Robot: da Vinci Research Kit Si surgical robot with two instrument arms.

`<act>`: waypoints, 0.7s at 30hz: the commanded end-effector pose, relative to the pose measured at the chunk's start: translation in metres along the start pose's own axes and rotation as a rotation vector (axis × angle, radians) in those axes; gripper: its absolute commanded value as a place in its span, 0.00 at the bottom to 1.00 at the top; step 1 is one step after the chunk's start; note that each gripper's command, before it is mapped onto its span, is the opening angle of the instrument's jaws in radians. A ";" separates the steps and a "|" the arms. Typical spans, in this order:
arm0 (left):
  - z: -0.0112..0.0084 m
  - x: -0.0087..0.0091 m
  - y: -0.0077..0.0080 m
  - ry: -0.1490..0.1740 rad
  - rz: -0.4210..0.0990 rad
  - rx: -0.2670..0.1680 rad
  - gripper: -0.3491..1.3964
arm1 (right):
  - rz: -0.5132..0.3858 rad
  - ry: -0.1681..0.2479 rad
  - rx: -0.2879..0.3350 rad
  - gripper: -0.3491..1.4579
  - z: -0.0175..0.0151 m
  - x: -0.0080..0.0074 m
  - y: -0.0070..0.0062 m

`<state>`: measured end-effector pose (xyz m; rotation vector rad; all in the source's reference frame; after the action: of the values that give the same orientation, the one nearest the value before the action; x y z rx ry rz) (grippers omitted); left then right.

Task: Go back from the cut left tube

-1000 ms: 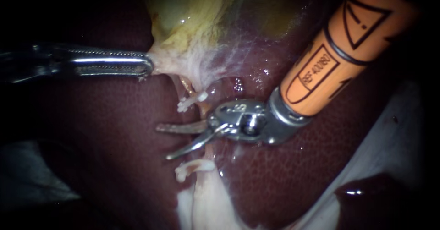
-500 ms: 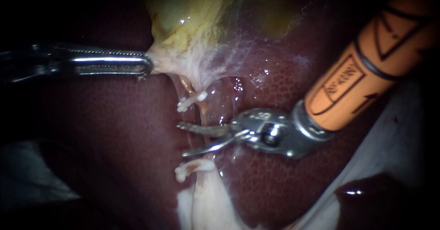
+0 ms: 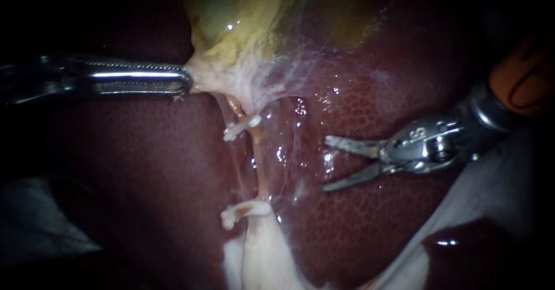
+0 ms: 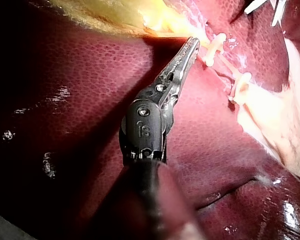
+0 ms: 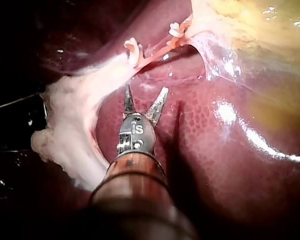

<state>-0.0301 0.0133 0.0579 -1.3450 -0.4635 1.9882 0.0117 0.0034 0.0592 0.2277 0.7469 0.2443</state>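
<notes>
- Cut left tube (image 3: 240, 127): parted into two pale, knobbed ends just to the 9 o'clock side of the endoscope view's centre. The upper end is the one marked, and the lower end (image 3: 243, 210) lies toward 6 o'clock from it, with an open gap between them.
- Right instrument (image 3: 325, 164): comes in from 2 to 3 o'clock. Its jaws are spread and hold nothing. They point toward 9 o'clock over bare liver (image 3: 144, 180), on the 3 o'clock side of both cut ends and touching neither.
- Left instrument (image 3: 186, 82): comes in from 9 o'clock. Its jaws are pressed together on the pale lower edge of the gallbladder (image 3: 231, 12) and hold it toward 9 o'clock.
- Thin strand (image 3: 258, 168): runs from 12 to 6 o'clock just beside the cut ends and appears whole. The right instrument's jaws are clear of it as well.
- Progress, as a judgement: the cut is complete and the retreat is largely made, since the spread jaws already stand away from the tubes. What may remain is to draw the right instrument further toward 3 o'clock.
- Count: two instruments, two cut ends of one tube, one uncut strand, one gallbladder, one liver.
</notes>
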 end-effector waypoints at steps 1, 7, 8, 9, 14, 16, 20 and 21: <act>0.0000 0.0000 0.0000 0.000 0.000 0.000 0.00 | -0.012 -0.010 -0.016 0.99 -0.0006 0.0000 0.0003; 0.0002 -0.0002 -0.0002 0.000 0.001 0.001 0.00 | -0.043 -0.048 -0.056 0.99 -0.0020 -0.0003 0.0007; 0.0003 -0.0003 -0.0002 0.000 0.002 0.002 0.00 | -0.051 -0.051 -0.057 0.99 -0.0020 -0.0003 0.0007; 0.0005 -0.0005 -0.0003 0.001 0.002 0.002 0.00 | -0.059 -0.053 -0.054 0.99 -0.0020 -0.0003 0.0007; 0.0014 -0.0012 -0.0004 0.002 0.007 0.008 0.00 | -0.063 -0.059 -0.039 0.99 -0.0020 -0.0003 0.0006; 0.0020 -0.0018 -0.0006 0.003 0.010 0.011 0.00 | -0.062 -0.047 -0.009 0.99 -0.0020 -0.0003 0.0006; 0.0032 -0.0029 -0.0012 0.001 0.016 0.017 0.00 | -0.066 -0.044 -0.001 0.99 -0.0020 -0.0003 0.0005; 0.0035 -0.0031 -0.0013 -0.001 0.017 0.021 0.00 | -0.066 -0.044 -0.001 0.99 -0.0020 -0.0003 0.0005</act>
<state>-0.0322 0.0122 0.0625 -1.3433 -0.4323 2.0026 0.0100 0.0040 0.0581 0.2073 0.7098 0.1758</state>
